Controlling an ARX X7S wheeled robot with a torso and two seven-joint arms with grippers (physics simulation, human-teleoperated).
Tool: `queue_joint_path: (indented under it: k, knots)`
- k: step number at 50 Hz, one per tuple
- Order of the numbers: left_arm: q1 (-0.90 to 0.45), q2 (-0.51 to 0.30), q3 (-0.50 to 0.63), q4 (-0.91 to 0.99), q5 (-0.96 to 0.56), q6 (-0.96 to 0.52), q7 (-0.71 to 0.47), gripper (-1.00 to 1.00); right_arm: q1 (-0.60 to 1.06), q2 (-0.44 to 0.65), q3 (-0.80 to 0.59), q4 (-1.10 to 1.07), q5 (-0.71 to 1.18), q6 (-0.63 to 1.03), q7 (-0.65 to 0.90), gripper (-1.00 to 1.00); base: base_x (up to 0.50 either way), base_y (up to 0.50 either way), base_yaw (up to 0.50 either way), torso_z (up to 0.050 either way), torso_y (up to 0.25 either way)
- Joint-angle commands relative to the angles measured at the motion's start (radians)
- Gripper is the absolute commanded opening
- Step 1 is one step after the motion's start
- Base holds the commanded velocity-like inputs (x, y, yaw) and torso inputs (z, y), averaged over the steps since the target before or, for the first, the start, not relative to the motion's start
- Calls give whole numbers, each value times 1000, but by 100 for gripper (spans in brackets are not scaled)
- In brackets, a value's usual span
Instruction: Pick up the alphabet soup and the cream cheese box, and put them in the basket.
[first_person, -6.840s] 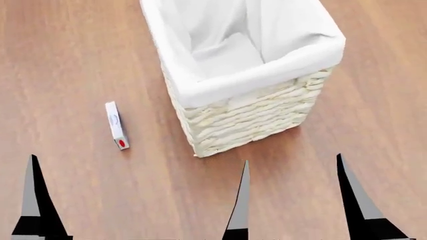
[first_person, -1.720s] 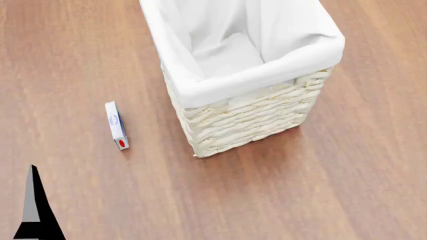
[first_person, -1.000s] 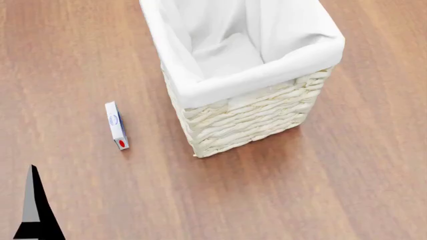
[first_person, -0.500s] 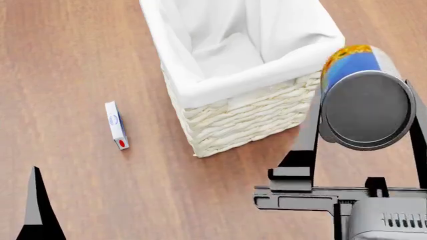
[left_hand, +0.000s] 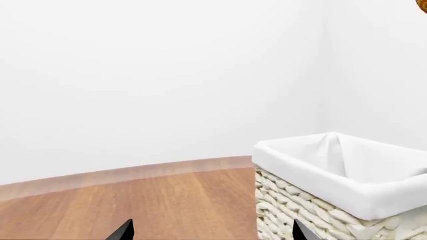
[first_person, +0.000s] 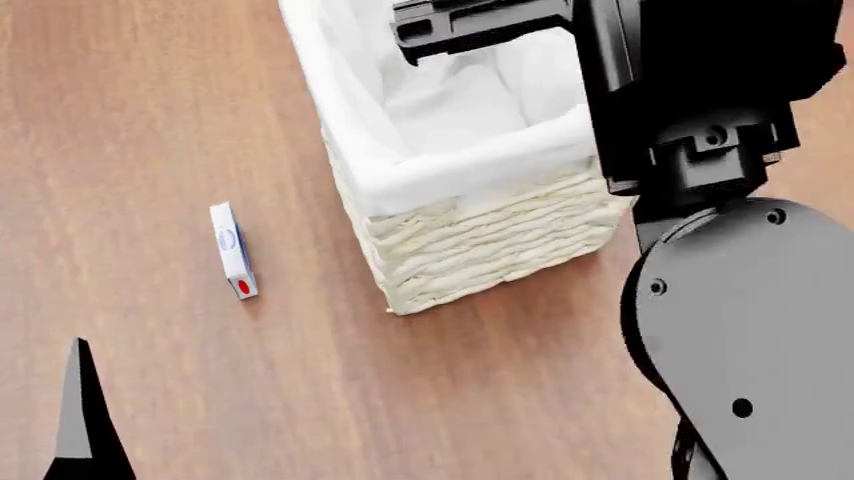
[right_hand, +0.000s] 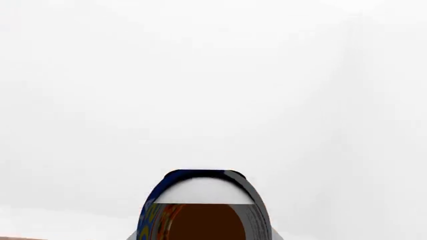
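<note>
Basket (first_person: 467, 230) of cream wicker with a white cloth lining is sitting on the brown wooden floor (first_person: 174, 100), and the right arm (first_person: 707, 130) is reaching in from the lower right and covering its right side in the head view. The dark wrist housing of that arm is hanging over the basket's near right corner, and a black bracket is lying across the open top at the far end.

The right pincer itself is hidden behind the arm in the head view. In the right wrist view the soup can (right_hand: 203, 210) is filling the space directly in front of that camera, showing a blue label edge and yellow-orange print against a plain white background. The fingers are not showing there, so I cannot tell whether the right pincer is clamped on the can.

The left pincer (left_hand: 210, 232) is showing only 2 dark fingertips (left_hand: 121, 231) set apart with nothing between them. The basket is just ahead of it and to its right.

The cream cheese box (first_person: 232, 251), thin and white with blue print and a red spot, is lying on the floor to the left of the basket, apart from it, and ahead of the left fingertip visible in the head view.
</note>
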Motion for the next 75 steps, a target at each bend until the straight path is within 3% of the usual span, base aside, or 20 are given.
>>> queue_joint_path:
  k: [1,11,29,75]
  knots:
    - [1,-3,1,3,-3,0,-2,100,276,-151,-55,476,33,48,-201,-100,0,0,0,0,0]
    - [4,-4,-1,-4,-6,12,-5,100,433,-239,-78,861,62,126,-311,-100,0,0,0,0,0]
    - [-12,-6,4,-11,-14,7,-3,100,391,-227,-194,850,-19,93,-327,-100,0,0,0,0,1]
    - [4,-17,9,9,-6,5,-21,100,286,-233,-280,914,-67,36,-338,-100,0,0,0,0,1]
